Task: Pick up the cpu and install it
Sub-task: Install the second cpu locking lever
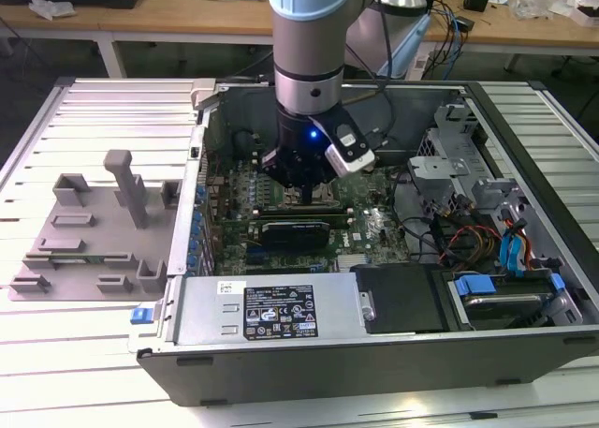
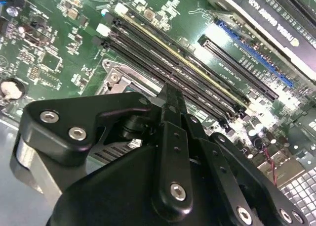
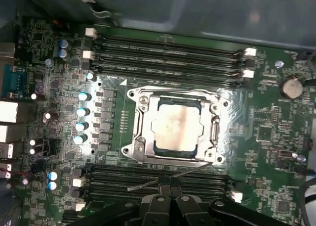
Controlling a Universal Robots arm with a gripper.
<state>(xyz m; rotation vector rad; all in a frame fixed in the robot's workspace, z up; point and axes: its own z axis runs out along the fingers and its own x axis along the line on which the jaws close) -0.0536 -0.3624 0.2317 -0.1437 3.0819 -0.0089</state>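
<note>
Your gripper [image 1: 304,192] hangs low inside the computer case [image 1: 374,344], directly above the cpu [image 3: 177,125], which lies in the socket [image 3: 174,158] between memory slots; the fingers are closed. Judge the chip light, stiff, fragile: hold its edges.

In the exterior view my own body blocks the motherboard socket [image 1: 309,196] beneath me, so the cpu [image 3: 177,125] there is hidden. In the first wrist view my gripper [image 3: 170,199] is cut off by the picture's edge, and my jaws are closed. In the second wrist view my black housing [image 2: 148,186] hides most of the socket frame [image 2: 114,75].
</note>
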